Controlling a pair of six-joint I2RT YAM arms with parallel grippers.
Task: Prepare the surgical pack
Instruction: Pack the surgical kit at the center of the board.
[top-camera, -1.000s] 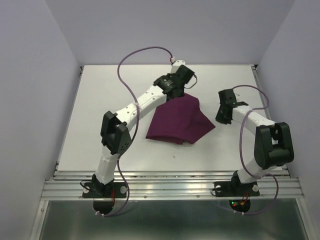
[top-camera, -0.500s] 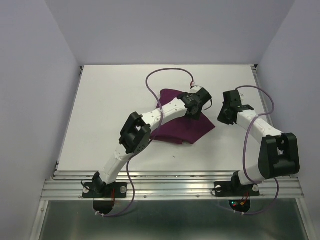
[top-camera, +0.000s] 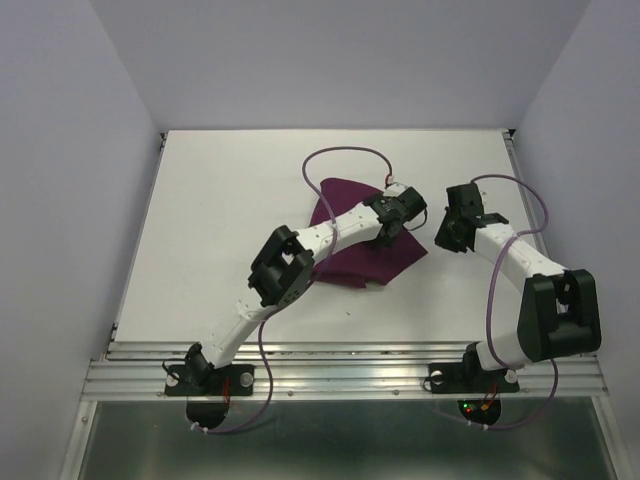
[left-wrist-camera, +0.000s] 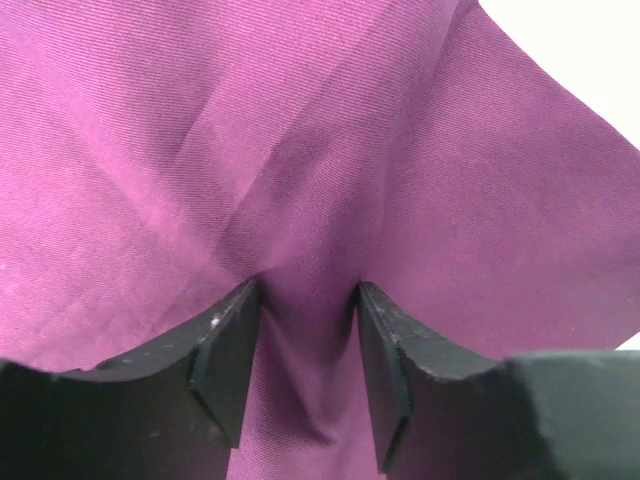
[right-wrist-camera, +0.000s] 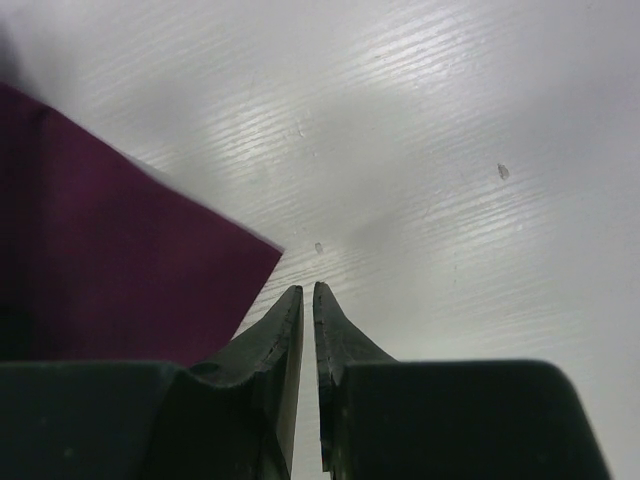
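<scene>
Your left end effector is clenched on a raised fold of the purple drape, and creases fan out from the pinch. Your right end effector is closed on nothing, its tips over the bare counter just beside the drape's corner. You'll find the drape bunched on the counter, right of centre, under your left wrist.

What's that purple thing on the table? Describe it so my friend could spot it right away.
On the white table, look a little right of centre, under the end of the left arm. There lies the purple cloth, a creased, folded sheet, with the left gripper straddling a ridge of it. It is the only fabric there, deep purple against white.
</scene>
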